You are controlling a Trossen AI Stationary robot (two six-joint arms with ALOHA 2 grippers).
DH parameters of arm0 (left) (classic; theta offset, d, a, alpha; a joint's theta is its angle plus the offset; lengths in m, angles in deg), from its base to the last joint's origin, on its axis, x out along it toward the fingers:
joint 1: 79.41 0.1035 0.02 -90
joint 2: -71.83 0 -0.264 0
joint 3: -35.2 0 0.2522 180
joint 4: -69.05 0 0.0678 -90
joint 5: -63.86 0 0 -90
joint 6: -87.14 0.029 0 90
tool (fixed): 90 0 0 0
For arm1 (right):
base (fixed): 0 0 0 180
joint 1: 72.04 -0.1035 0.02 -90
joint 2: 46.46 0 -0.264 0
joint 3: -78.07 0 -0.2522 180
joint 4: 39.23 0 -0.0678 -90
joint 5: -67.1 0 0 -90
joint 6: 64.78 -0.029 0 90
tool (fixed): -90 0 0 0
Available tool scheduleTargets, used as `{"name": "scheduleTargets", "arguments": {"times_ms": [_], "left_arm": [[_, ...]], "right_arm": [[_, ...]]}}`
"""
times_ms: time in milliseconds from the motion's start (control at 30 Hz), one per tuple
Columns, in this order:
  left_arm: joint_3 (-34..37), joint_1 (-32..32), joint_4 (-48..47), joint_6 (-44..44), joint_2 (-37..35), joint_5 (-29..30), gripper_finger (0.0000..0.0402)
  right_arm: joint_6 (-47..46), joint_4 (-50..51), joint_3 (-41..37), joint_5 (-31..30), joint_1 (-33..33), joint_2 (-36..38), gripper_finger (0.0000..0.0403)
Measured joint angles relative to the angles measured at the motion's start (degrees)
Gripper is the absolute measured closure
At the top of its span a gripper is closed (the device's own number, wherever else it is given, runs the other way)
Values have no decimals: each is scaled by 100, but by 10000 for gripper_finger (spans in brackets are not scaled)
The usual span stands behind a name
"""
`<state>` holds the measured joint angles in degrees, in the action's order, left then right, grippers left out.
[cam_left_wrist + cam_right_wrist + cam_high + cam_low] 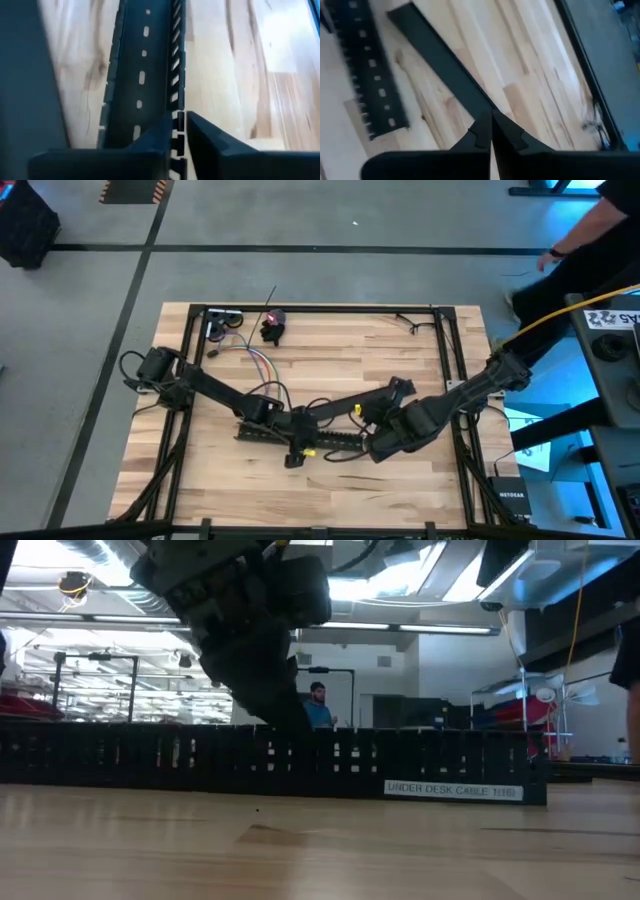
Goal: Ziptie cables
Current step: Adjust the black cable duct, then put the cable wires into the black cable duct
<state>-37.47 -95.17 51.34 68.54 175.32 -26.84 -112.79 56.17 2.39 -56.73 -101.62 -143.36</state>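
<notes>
A long black slotted channel (335, 438) lies on the table's near middle; in the low view its slotted wall (400, 760) spans the picture. My left gripper (296, 448) is loosely around its wall near its middle. My right gripper (374, 442) is beside the channel's right end, shut on a flat black cover strip (440, 60). The cables (255, 362), thin coloured wires, lie loose toward the far left, touched by no gripper. A hair-thin dark ziptie (271, 296) sticks out over the far edge. My left gripper (182, 132) has the channel's slotted side wall (176, 107) loosely between its fingers, one finger inside the trough and one outside. The fingers come from above, and the channel rests on the table. My right gripper (491, 131) pinches the flat cover strip at its near end (487, 107). The fingers lie along the strip, which runs away from them.
A black frame (445, 360) runs round the tabletop. A small dark object (272, 330) and some fittings (222, 323) sit at the far left. A person (590, 240) stands beyond the far right corner. Bare wood (330, 350) lies in the far middle.
</notes>
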Motion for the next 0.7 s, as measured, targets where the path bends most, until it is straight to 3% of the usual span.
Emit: {"name": "scheduleTargets", "arguments": {"times_ms": [167, 300, 500, 700], "left_arm": [[-133, 123, -232, -342, -23, -422, 273], [-710, 307, -1418, -227, -227, -439, 229], [-1647, 552, -3454, -193, -785, 589, 213], [-1710, 1104, -5172, -333, -1646, 1409, 228]], "right_arm": [[971, -619, -38, 36, -2, 16, 345], [1687, -924, -34, 42, 86, 149, 287], [2787, -1162, -36, 78, 503, 311, 215], [3259, -1334, -35, 957, 1360, 404, 182]]}}
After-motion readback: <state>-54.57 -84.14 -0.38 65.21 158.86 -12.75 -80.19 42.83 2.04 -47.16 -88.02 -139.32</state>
